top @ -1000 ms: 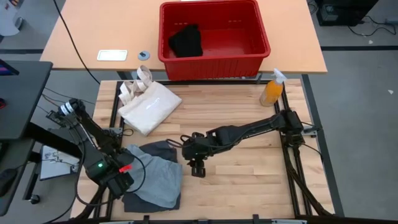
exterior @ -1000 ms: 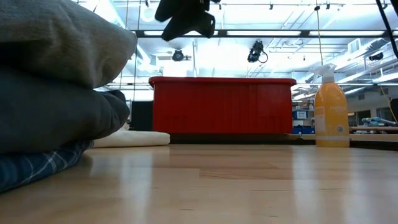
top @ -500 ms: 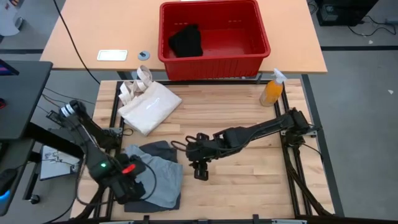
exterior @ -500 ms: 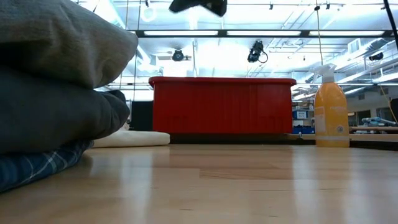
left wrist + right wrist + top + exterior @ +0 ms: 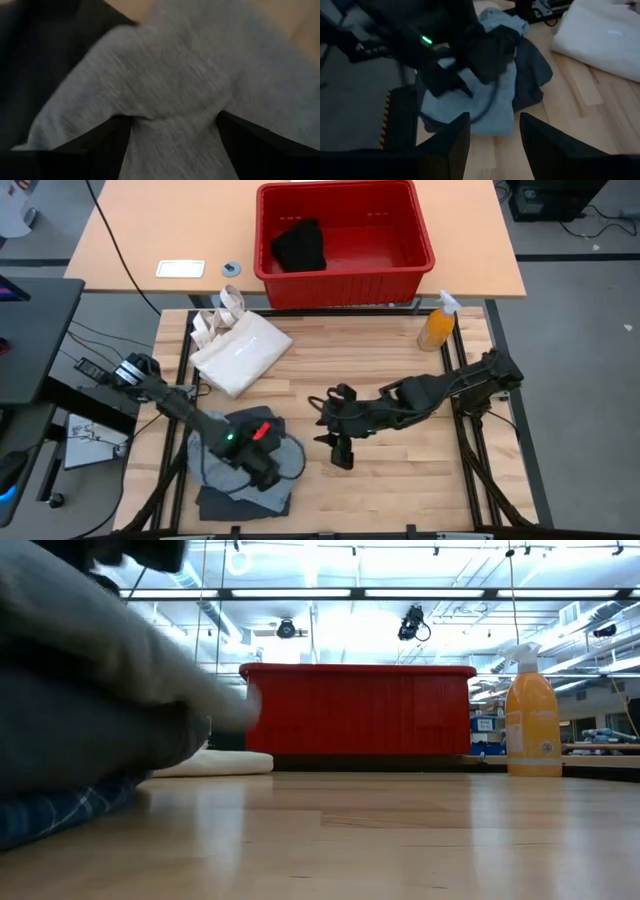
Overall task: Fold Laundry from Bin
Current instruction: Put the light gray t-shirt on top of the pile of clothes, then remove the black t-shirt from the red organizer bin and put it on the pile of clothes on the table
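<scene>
The laundry pile lies at the table's near left, with a light grey piece (image 5: pixel 288 452) on top of a dark charcoal-grey piece (image 5: pixel 225 500). The plaid shirt (image 5: pixel 50 810) is at the bottom of the pile. My left gripper (image 5: pixel 172 122) stands open over the pile, pointing down, with light grey cloth between its fingers. My right gripper (image 5: pixel 342 455) hangs open above mid-table with nothing between its fingers. A black piece (image 5: pixel 298 246) lies in the red bin (image 5: pixel 340 288) beyond the far edge. My left gripper comes down from above onto the top face of the light grey piece (image 5: pixel 170 85). Its two spread fingertips (image 5: pixel 125 127) are set into the cloth, which creases between them. The piece lies on the pile and is not lifted.
A cream tote bag (image 5: pixel 240 350) lies at the far left of the table. An orange spray bottle (image 5: pixel 438 325) stands at the far right. Bare wood stretches along the near right part of the table.
My left gripper has swung toward the table's right edge and down onto the pile, tipping to point more steeply down. The light grey piece's right part has shifted toward the right. My right gripper has risen and drifted toward the right edge.
</scene>
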Robot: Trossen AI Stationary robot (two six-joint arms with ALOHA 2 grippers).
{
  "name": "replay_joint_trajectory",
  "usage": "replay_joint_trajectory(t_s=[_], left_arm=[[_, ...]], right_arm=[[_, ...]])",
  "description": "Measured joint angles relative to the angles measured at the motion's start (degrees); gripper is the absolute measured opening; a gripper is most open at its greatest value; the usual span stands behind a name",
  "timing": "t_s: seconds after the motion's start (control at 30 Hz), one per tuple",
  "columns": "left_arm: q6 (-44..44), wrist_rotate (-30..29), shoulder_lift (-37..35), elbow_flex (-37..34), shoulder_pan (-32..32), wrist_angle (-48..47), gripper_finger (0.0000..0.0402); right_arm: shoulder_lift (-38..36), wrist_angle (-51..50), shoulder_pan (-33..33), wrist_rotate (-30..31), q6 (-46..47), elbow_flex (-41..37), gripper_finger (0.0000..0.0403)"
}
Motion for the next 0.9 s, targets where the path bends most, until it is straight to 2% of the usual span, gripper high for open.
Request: replay_joint_trajectory(t_s=[0.1, 0.17, 0.3, 0.37, 0.57, 0.77, 0.9], left_arm=[[0.21, 2.51, -0.34, 1.52, 3.74, 0.72, 0.0294], [2.26, 2.72, -1.75, 3.66, 5.47, 0.69, 0.029], [6.76, -0.24, -4.16, 8.48, 8.4, 1.24, 0.0288], [9.77, -2.47, -4.45, 10.55, 10.24, 1.69, 0.0288], [13.76, -4.56, -4.7, 15.89, 16.26, 2.19, 0.0288], [13.8, -4.53, -4.7, 17.29, 21.16, 4.97, 0.0288], [13.49, 1.31, -4.7, 17.4, 24.07, 7.34, 0.0288]], right_arm=[[-2.55, -2.74, 1.39, 2.65, 3.51, 0.0, 0.018], [-4.39, -4.35, 2.57, 6.72, 6.33, 0.0, 0.018], [-7.88, -5.99, 5.05, 18.49, 9.22, 0.0, 0.018], [-9.19, -7.18, 5.73, 21.47, 9.02, 0.0, 0.018], [-11.59, -10.35, 5.52, 19.65, 11.69, 0.0, 0.018], [-11.43, -10.93, 5.67, 20.63, 10.35, 0.0, 0.018], [-11.31, -9.33, 5.5, 17.9, 5.99, 0.0, 0.018]])
